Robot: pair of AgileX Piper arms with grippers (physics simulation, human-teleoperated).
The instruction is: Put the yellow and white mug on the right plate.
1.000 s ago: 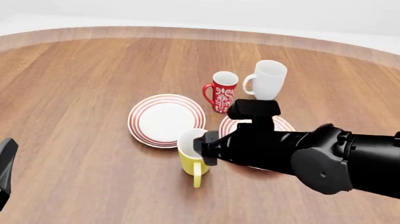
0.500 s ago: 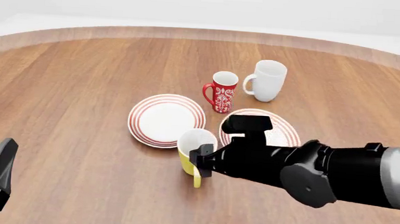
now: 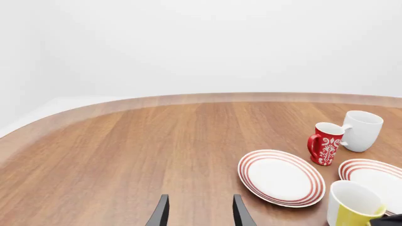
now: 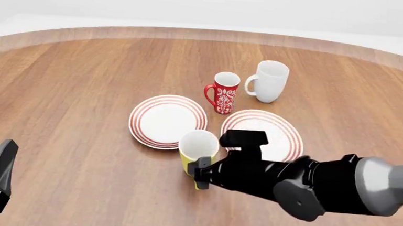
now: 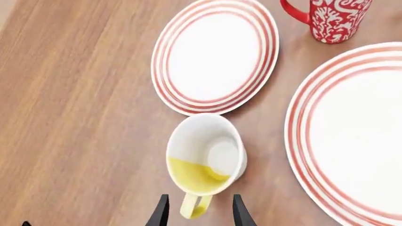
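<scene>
The yellow and white mug [image 4: 197,150] stands upright on the table just in front of the gap between the two plates, its handle toward the near edge. In the right wrist view the mug [image 5: 205,159] shows its white inside, and its yellow handle [image 5: 193,206] lies between the fingers of my right gripper [image 5: 197,214], which is open and not closed on it. From the front, the right gripper [image 4: 199,171] sits low at the mug's near side. The right plate [image 4: 279,129] is bare, just right of the mug. My left gripper [image 3: 199,214] is open and holds nothing, far off at the near left.
The left plate [image 4: 166,120] lies left of the right plate. A red patterned mug [image 4: 223,92] and a taller white mug [image 4: 268,81] stand behind the plates. My right arm [image 4: 323,186] stretches across the near right, partly over the right plate's front rim.
My right arm has drawn back toward the near edge and dropped lower, from over the mug's right side to its handle, uncovering most of the right plate. Mug and left arm have not moved.
</scene>
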